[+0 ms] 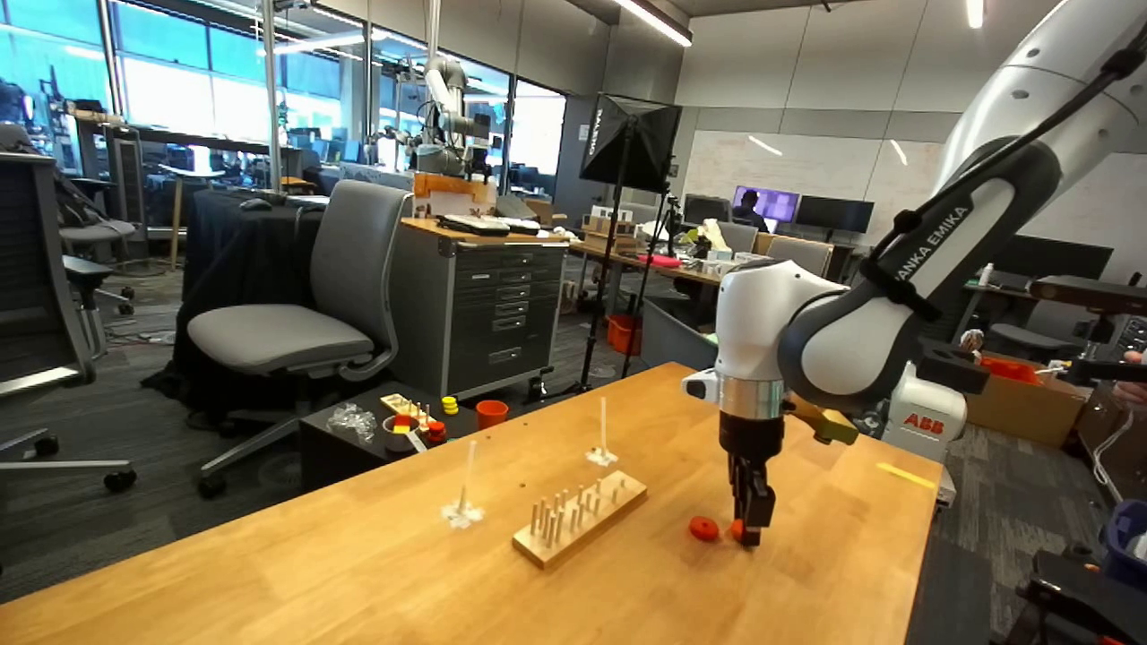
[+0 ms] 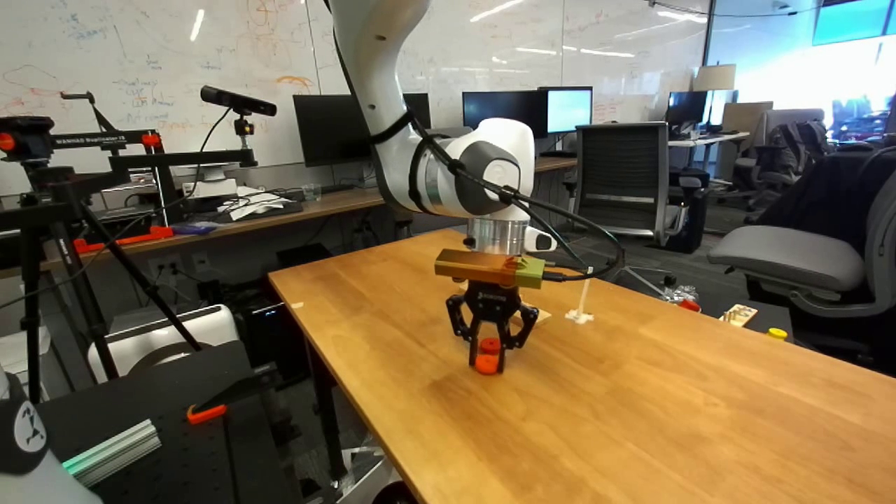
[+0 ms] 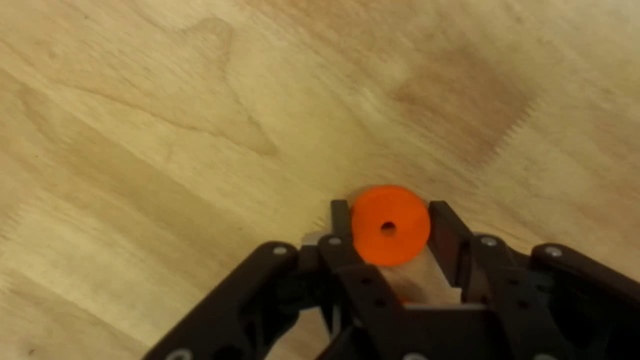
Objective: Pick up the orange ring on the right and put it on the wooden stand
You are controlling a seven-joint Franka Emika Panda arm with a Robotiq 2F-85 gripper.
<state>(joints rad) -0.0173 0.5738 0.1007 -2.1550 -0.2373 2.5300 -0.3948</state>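
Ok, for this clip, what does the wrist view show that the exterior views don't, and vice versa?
Only the wrist view: the dark centre hole, clearly from above, of the flat round orange-red ring held in the black two-fingered gripper.

Only the exterior views: the white robot arm in both, plus, fully seen in an exterior view, the rectangular pale wooden stand with upright pegs and a second, matching ring; the wrist view has at most an orange sliver of it.

Shared: the held ring, the gripper and the honey-coloured wooden table.
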